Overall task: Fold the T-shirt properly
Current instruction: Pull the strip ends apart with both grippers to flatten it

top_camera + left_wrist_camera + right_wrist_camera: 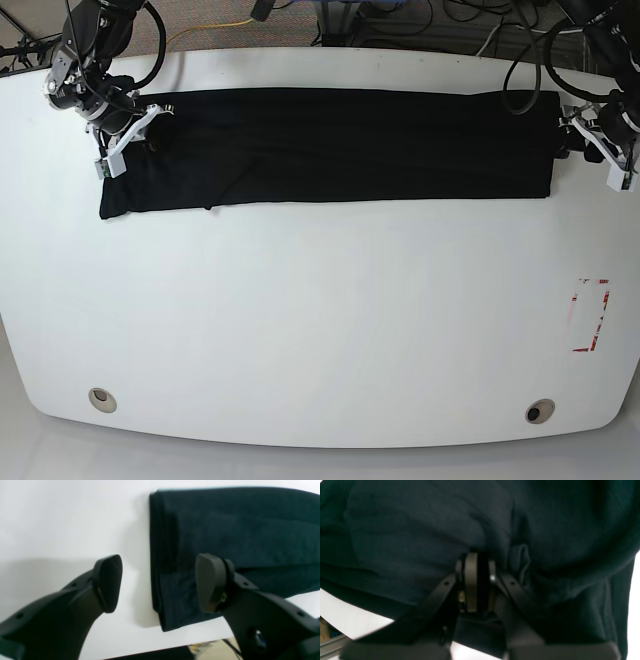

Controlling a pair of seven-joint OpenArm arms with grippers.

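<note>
Currently, the left gripper [160,585] stands wide, empty; the right [477,582] pinches the T-shirt [350,145] (black, long-folded).

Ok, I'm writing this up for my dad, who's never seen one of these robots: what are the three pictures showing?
It's a robot with two arms, each ending in a pinching hand. One picture looks at the whole white table from a fixed spot; there, the robot's left arm is on the right side. The other two come from cameras on the wrists, looking down past each hand.

A plain black cloth shirt lies on the table, folded into a long, narrow strip. The left hand is open over one end, its tips apart, holding nothing. The right hand is nearly closed down at the other end, with fabric between and around its fingers; it seems to be pinching the shirt, though the dark cloth makes that hard to be sure of.
</note>
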